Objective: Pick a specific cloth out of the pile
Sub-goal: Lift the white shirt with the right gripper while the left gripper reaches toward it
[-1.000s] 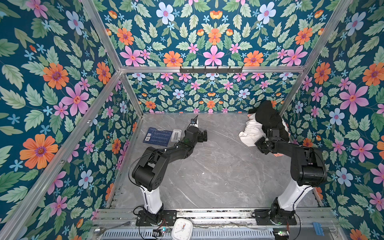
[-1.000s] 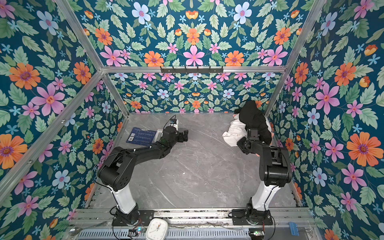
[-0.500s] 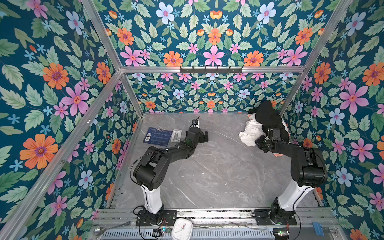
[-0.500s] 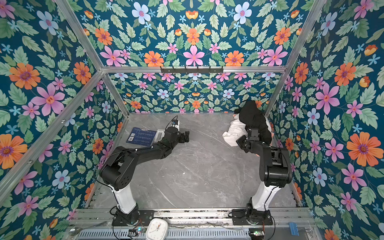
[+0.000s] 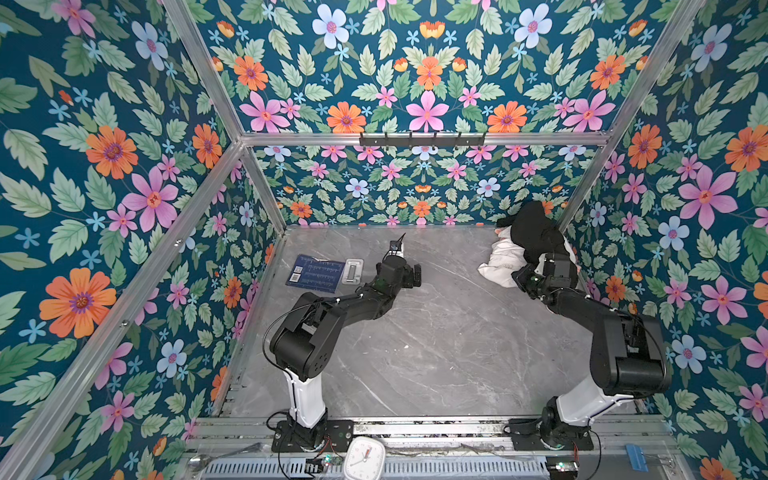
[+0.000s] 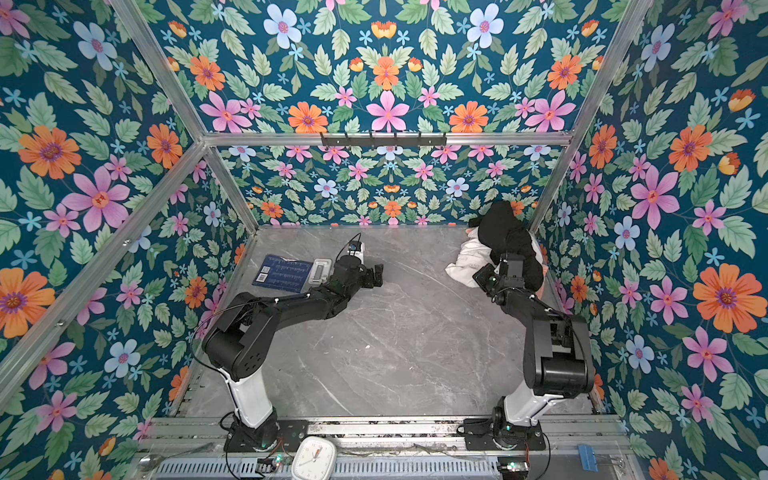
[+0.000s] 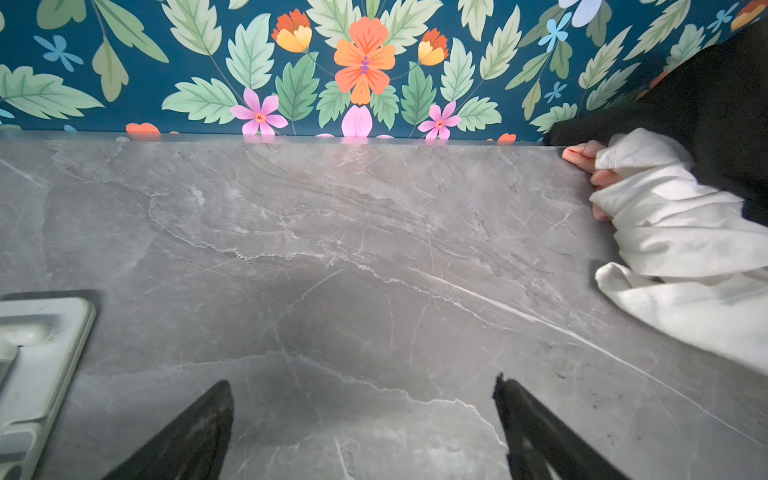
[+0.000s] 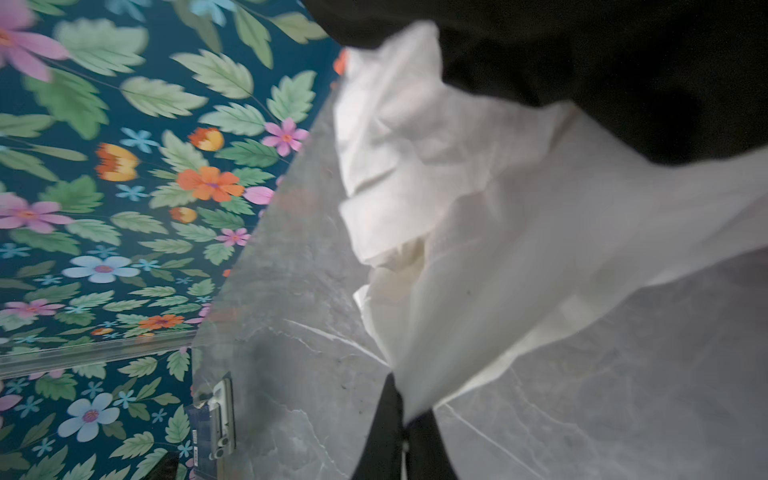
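The pile lies in the far right corner of the table in both top views. The black garment (image 5: 536, 232) (image 6: 505, 235) is draped over the white cloth (image 5: 500, 264) (image 6: 467, 259). A salmon fold (image 7: 582, 151) peeks out beside the white cloth (image 7: 673, 232) in the left wrist view. My right gripper (image 8: 405, 409) (image 5: 517, 277) is shut on the near edge of the white cloth (image 8: 478, 232), which stretches taut from its fingertips. Over bare table left of centre, well apart from the pile, my left gripper (image 7: 361, 386) (image 5: 417, 274) stands open with nothing in it.
A dark blue printed card (image 5: 316, 274) and a pale grey flat device (image 5: 352, 271) (image 7: 41, 357) lie by the left wall, just behind the left arm. Flowered walls close in the back and both sides. A white clock (image 5: 365, 457) sits on the front rail.
My right gripper has closed on the white cloth's edge. The left gripper has shifted slightly to the right, still open.
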`<state>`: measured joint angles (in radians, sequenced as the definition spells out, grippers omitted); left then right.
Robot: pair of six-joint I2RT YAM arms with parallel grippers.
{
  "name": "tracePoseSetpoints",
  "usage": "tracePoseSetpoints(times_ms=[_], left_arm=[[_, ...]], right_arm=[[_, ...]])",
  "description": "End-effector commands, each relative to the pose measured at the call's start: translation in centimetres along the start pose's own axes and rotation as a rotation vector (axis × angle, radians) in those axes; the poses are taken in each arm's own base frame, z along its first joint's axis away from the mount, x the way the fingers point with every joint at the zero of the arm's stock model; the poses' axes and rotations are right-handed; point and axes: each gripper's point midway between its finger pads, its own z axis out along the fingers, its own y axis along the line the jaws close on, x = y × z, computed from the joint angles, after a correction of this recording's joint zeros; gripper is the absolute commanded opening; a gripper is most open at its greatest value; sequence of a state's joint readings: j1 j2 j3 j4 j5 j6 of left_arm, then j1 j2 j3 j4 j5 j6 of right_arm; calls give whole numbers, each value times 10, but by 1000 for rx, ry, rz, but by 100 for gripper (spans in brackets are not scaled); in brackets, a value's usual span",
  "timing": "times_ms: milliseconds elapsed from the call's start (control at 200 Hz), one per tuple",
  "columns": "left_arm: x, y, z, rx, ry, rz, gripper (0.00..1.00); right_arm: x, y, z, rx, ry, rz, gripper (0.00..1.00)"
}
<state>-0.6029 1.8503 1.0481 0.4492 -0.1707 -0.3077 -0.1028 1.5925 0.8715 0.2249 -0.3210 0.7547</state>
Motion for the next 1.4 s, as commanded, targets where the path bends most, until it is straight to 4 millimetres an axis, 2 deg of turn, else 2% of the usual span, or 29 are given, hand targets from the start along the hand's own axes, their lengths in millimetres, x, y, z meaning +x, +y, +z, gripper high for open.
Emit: tracePoseSetpoints(times_ms=[0, 235, 800, 965, 1045, 1250, 1390], left_arm=[[-7, -2, -1, 2, -22, -2, 100], [-10, -3, -6, 0, -35, 1, 100], [-7, -10, -6, 16, -39, 0, 100], [-8, -17, -8, 51, -55, -2, 100], [-11, -30, -11, 120, -78, 1, 100], [-28, -99, -19, 410, -126, 32, 100], [-42, -128, -22, 498, -184, 48, 100]], right_arm=[[-13, 18, -6, -45, -45, -71, 0], [-12, 55, -6, -154, -2, -142, 0], [-48, 121, -40, -266, -79, -283, 0], [-50, 137, -49, -297, -86, -314, 0], [-48, 146, -53, -307, -86, -338, 0], [-46, 158, -60, -337, -83, -345, 0], [-45, 168, -66, -345, -82, -365, 0]])
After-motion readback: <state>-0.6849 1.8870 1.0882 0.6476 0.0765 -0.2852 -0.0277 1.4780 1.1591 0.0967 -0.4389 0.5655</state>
